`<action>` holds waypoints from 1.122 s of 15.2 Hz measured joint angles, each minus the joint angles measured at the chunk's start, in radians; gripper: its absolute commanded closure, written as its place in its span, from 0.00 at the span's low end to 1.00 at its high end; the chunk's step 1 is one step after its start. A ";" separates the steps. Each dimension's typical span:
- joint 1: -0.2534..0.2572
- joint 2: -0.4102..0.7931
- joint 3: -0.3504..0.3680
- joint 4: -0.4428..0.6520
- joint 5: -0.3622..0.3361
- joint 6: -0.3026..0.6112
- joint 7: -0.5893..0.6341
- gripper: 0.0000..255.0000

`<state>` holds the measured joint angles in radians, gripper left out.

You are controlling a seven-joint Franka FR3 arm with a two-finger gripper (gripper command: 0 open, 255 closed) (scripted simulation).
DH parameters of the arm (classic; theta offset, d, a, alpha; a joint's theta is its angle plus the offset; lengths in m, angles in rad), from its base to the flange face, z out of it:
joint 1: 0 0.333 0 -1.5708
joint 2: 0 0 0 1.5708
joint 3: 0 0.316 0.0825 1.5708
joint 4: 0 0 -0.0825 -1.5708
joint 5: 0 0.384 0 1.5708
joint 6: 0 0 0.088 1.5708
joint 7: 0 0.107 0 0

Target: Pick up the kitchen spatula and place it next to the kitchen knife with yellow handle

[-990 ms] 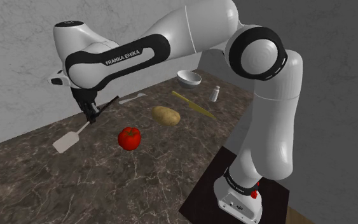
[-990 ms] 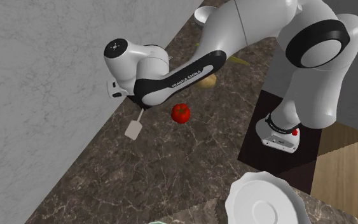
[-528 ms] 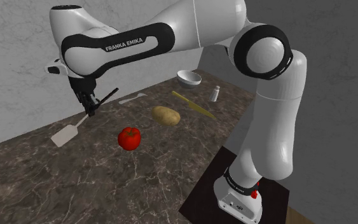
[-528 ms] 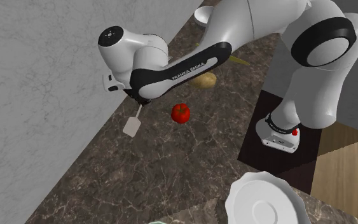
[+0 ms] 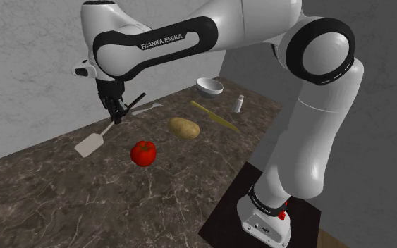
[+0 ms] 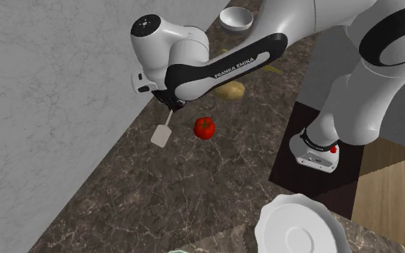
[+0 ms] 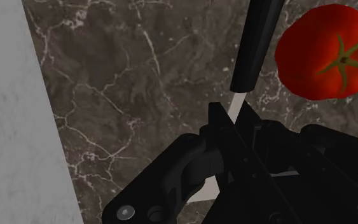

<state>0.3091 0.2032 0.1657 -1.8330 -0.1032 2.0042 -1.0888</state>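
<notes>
My gripper (image 5: pixel 118 113) is clamped on the spatula (image 5: pixel 89 144), holding it tilted over the dark marble counter (image 5: pixel 84 204) near the tomato (image 5: pixel 144 152). The yellow-handled knife (image 5: pixel 214 116) lies well apart.

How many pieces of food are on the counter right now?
2. The red tomato lies to the shoulder view's right of the spatula held in the jaws; the potato sits between the tomato and the knife. The arm may hide more.
</notes>
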 measured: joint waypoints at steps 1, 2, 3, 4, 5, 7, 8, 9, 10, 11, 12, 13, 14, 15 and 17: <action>-0.011 -0.041 -0.004 -0.050 0.007 0.010 -0.017 1.00; -0.019 -0.069 -0.009 -0.087 0.012 0.021 -0.029 1.00; -0.027 -0.106 -0.012 -0.130 0.018 0.028 -0.042 1.00; -0.035 -0.137 -0.018 -0.177 0.023 0.045 -0.057 1.00; -0.045 -0.179 -0.026 -0.228 0.029 0.056 -0.077 1.00; -0.055 -0.234 -0.035 -0.301 0.035 0.076 -0.098 1.00; -0.063 -0.281 -0.045 -0.347 0.041 0.076 -0.119 1.00; -0.071 -0.310 -0.055 -0.377 0.044 0.078 -0.138 1.00; -0.078 -0.338 -0.064 -0.415 0.045 0.090 -0.154 1.00; -0.085 -0.373 -0.074 -0.455 0.047 0.096 -0.172 1.00; -0.090 -0.401 -0.082 -0.492 0.047 0.107 -0.186 1.00; -0.099 -0.441 -0.096 -0.528 0.047 0.103 -0.209 1.00; -0.105 -0.471 -0.106 -0.559 0.046 0.105 -0.225 1.00; -0.110 -0.501 -0.115 -0.589 0.044 0.107 -0.238 1.00; -0.124 -0.557 -0.138 -0.639 0.038 0.102 -0.271 1.00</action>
<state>0.1852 -0.3535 0.0278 -2.4722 -0.0654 2.1066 -1.3593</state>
